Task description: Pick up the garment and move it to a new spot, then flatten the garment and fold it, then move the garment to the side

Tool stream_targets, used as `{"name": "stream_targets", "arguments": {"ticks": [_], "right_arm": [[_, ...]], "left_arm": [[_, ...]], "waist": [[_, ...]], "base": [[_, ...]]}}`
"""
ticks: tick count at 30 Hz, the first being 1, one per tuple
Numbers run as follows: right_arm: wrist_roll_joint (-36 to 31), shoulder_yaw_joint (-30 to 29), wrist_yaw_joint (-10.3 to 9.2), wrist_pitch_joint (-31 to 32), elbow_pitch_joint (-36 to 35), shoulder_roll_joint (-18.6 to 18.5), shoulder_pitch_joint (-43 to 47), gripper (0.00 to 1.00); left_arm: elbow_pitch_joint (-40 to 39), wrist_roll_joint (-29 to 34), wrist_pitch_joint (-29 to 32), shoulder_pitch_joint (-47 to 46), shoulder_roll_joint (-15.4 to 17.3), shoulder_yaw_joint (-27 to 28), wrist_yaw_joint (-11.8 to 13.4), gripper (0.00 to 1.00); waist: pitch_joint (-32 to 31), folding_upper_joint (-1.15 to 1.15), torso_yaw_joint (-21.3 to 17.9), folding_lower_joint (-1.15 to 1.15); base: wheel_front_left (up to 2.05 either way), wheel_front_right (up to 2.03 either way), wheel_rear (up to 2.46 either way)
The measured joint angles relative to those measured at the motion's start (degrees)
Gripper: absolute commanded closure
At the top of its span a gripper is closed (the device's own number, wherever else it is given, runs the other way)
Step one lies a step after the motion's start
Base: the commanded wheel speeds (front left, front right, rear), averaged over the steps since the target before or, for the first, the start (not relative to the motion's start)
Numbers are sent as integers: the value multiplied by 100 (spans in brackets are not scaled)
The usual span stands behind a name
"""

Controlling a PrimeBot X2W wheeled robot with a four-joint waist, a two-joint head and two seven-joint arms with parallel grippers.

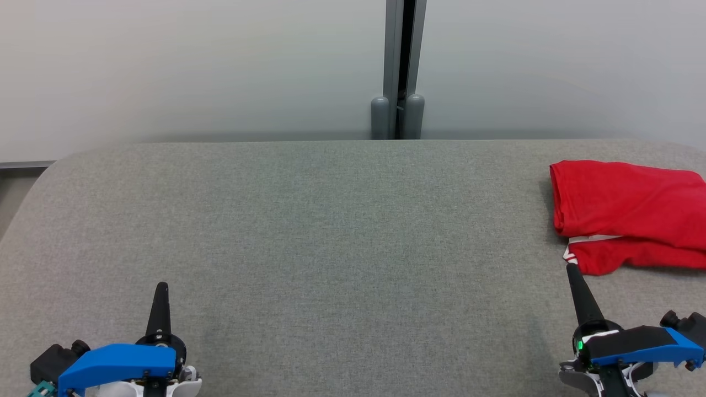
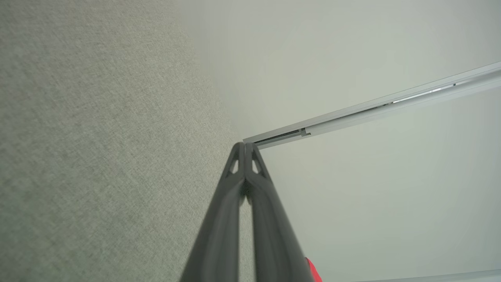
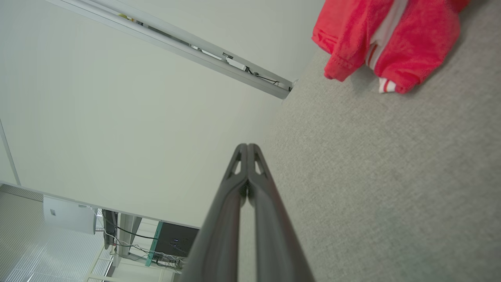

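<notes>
One red garment [image 1: 629,209], folded, lies at the far right of the grey worktop [image 1: 331,231], just ahead of my right jaws and clear of their tips. My left jaws sit well apart from it, across the worktop. Two sets of jaws, both clenched, both empty.

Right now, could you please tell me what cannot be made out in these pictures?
- Head view: the right edge cuts off the garment, so its full shape is unknown.
- Right wrist view: the top edge cuts off the garment.
- Left wrist view: the left gripper hides all but a red sliver of the garment.
- Right wrist view: the equipment beyond the wall is too small to identify.
</notes>
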Motion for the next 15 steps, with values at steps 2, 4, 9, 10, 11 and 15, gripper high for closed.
{"name": "stream_targets", "arguments": {"ticks": [2, 4, 9, 10, 11, 15], "right_arm": [[116, -15, 0, 21, -12, 0, -1, 100], [232, -30, 0, 54, -22, 0, -1, 100], [486, -67, 0, 114, -46, 0, -3, 100], [543, -75, 0, 132, -51, 0, -3, 100], [593, -81, 0, 154, -55, 0, -3, 100], [788, -107, 0, 208, -75, -1, -4, 100]], "left_arm": [[-7, -99, 24, -6, -2, 12, -1, 100], [-19, -204, 56, -12, -3, 24, -23, 100], [-44, -430, 123, -29, -7, 62, -36, 100], [-49, -482, 131, -38, -7, 70, -37, 100], [-57, -531, 147, -42, -7, 80, -41, 100], [-78, -704, 201, -54, -10, 120, -44, 100]], "waist": [[-5, 0, 4, 0], [-9, 0, 7, 0], [-21, 0, 16, 0], [-24, 0, 18, 0], [-26, 0, 20, 0], [-36, 0, 27, 0]], "base": [[0, 0, 0], [0, 0, 0], [0, 0, 0], [0, 0, 0], [0, 0, 0], [0, 0, 0]]}}
